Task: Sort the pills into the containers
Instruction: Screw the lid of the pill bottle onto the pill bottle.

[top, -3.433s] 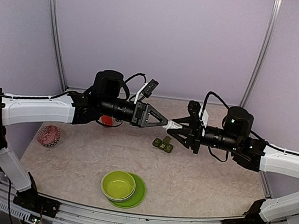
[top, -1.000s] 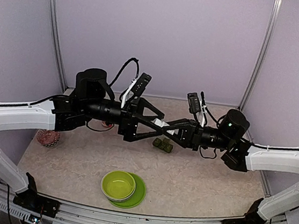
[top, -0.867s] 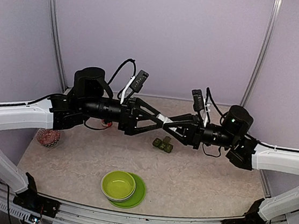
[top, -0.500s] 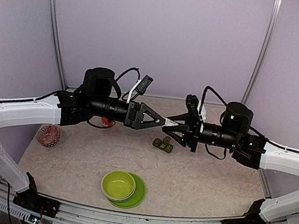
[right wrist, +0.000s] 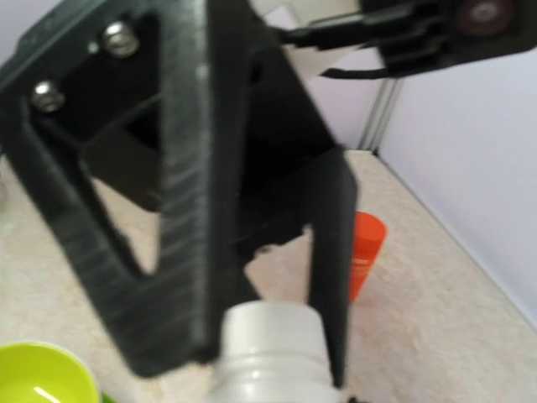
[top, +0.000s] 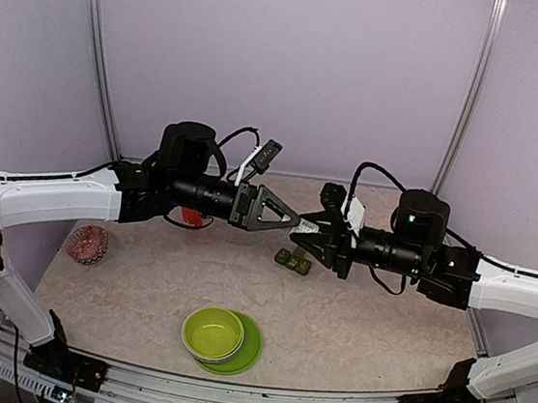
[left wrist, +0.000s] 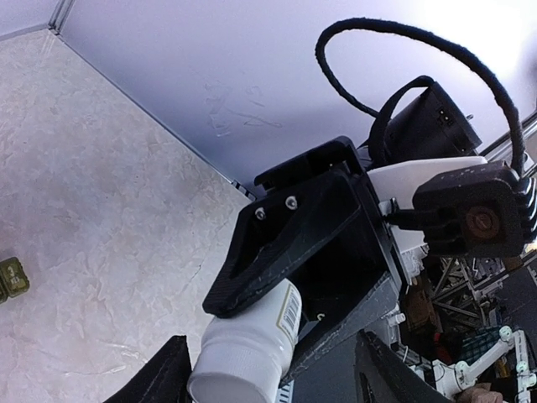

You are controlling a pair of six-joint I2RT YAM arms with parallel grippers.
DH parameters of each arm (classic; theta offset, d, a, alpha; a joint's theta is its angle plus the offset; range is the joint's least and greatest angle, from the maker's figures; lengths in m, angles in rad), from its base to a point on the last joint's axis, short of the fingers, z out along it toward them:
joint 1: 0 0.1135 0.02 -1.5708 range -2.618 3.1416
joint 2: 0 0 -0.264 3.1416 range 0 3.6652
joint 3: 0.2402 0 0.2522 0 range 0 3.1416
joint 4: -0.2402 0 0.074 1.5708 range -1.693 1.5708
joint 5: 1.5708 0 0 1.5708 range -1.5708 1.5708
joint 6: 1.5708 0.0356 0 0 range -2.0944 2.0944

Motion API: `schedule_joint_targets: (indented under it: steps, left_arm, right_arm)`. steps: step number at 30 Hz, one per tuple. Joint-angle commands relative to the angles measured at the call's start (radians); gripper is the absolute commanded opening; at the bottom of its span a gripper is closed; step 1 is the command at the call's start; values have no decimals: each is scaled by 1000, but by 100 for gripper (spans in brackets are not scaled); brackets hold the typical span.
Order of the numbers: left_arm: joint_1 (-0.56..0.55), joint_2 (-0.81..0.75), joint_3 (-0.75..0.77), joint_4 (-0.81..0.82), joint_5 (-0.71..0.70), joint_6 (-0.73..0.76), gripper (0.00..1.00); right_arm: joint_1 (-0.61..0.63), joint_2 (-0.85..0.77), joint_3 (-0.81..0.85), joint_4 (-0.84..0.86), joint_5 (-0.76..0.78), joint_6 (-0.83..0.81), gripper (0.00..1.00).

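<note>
Near edge: lime-green bowl (top: pixel 213 332) on its plate (top: pixel 250 350). Mid surface (top: pixel 143 284): containers (top: pixel 293 260) lie flat, long axis roughly left-right, right end slightly nearer; lid state unclear. High above the table, the right end effector (top: pixel 322 235) is clamped on a white bottle (left wrist: pixel 247 348), axis horizontal, cap toward the left arm. Left end effector (top: pixel 293 221) straddles the cap; can't tell if it's pinching. Farther back: orange-red bottle (right wrist: pixel 365 252), upright.
</note>
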Motion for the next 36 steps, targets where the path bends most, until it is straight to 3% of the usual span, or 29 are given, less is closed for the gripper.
schedule_joint_targets:
  steps: [1, 5, 12, 17, 21, 23, 28, 36]
  left_arm:
    - [12, -30, -7, 16, 16, -4, 64]
    - [22, -38, -16, 10, 13, -2, 63]
    - [27, -21, -7, 25, 34, -5, 47]
    - [24, 2, 2, 35, 58, 3, 34]
    - [15, 14, 11, 36, 70, 30, 17]
    - [7, 14, 15, 39, 83, 78, 8]
    - [-28, 0, 17, 32, 140, 243, 0]
    - [-93, -26, -12, 25, 274, 525, 0]
  right_arm:
    - [5, -32, 1, 9, 48, -14, 11]
    - [5, -38, -10, 24, 41, -13, 11]
    - [5, -24, -6, 19, 25, -8, 11]
    - [5, -27, -10, 18, 5, -5, 11]
    - [5, -25, -13, 26, -17, 10, 11]
    - [4, -17, -10, 29, -39, 33, 11]
    - [4, 13, -5, 66, -113, 171, 10]
    - [-14, 66, 6, 174, -275, 485, 9]
